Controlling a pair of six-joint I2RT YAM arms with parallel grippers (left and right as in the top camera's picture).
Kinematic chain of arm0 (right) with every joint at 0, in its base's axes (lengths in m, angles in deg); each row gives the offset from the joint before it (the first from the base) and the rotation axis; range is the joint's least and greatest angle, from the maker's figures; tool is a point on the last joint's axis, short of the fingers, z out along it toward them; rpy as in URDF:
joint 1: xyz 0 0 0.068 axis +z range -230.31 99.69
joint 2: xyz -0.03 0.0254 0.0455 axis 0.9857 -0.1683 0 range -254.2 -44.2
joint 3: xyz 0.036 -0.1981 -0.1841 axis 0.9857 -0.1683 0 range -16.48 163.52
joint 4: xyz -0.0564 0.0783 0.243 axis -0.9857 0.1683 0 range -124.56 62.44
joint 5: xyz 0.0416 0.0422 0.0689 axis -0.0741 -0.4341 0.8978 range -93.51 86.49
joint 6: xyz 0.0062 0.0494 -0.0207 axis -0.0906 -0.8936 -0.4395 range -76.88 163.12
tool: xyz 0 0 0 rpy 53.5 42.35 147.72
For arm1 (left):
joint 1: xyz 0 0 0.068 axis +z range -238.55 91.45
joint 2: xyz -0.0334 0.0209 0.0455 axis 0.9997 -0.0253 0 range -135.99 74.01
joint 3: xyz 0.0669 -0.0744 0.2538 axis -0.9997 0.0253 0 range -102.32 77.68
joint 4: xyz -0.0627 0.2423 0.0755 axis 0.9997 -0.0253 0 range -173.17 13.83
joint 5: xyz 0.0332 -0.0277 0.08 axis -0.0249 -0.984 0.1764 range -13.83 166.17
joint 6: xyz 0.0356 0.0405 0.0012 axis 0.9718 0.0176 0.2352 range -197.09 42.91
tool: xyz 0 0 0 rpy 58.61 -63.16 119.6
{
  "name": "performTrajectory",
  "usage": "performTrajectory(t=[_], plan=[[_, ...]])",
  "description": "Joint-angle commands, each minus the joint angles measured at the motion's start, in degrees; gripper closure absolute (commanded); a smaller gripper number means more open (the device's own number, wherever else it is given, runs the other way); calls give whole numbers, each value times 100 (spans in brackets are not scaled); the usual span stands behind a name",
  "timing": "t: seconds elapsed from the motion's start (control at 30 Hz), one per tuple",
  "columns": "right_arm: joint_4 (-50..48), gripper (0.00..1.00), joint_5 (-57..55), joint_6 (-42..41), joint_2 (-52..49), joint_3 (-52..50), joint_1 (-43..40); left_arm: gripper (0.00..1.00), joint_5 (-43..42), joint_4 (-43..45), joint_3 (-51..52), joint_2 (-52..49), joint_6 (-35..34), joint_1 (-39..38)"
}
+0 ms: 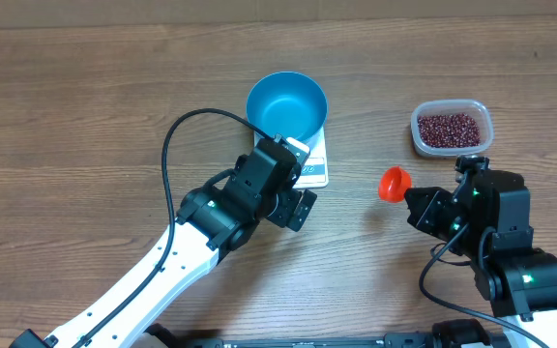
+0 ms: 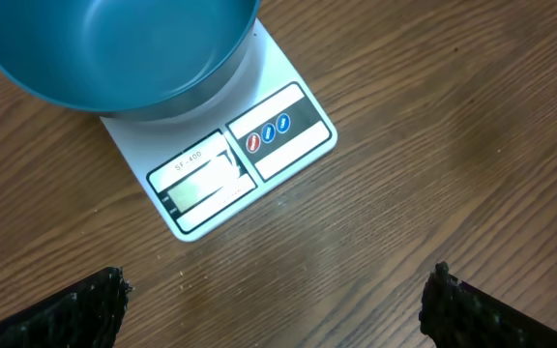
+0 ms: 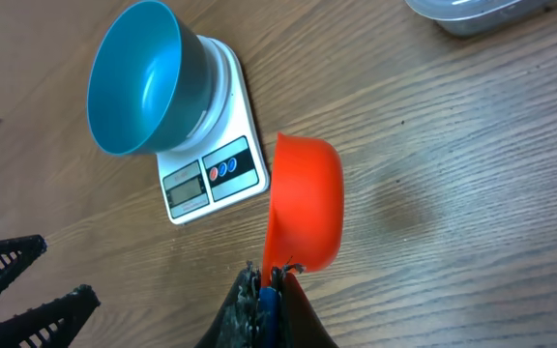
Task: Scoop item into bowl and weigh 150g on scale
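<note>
The blue bowl (image 1: pixel 286 106) stands empty on the white scale (image 1: pixel 314 166); the wrist views show the bowl (image 2: pixel 114 48) (image 3: pixel 138 82) and the scale (image 2: pixel 259 145) (image 3: pixel 211 174) as well. Dark red beans (image 1: pixel 450 127) fill a clear tub at the right. My left gripper (image 1: pixel 294 182) (image 2: pixel 274 309) hangs open just in front of the scale's display edge, with nothing between its fingers. To the right of the scale, my right gripper (image 1: pixel 414 198) (image 3: pixel 274 275) is shut on the blue handle of an orange scoop (image 1: pixel 393 183) (image 3: pixel 306 203), which looks empty.
The clear plastic tub (image 1: pixel 483 135) (image 3: pixel 482 12) sits at the back right, beyond the scoop. Bare wooden table (image 1: pixel 85 116) lies to the left and between the scale and the scoop. The left arm's cable (image 1: pixel 177 130) loops over the table.
</note>
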Motion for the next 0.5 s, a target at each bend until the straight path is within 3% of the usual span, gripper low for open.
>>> performTrajectory(t=[0.0, 0.27, 0.3, 0.47], plan=[[0, 96, -55, 28, 15, 179, 22, 9, -44, 7, 7, 50, -55, -2], [-28, 96, -74, 26, -168, 179, 22, 92, 299, 13, 9, -98, 116, 0], [-33, 96, -72, 26, -210, 179, 22, 96, 323, 31, 9, -162, 114, -2], [-22, 96, -68, 24, -354, 179, 22, 96, 295, 269, 9, -610, 116, -2]])
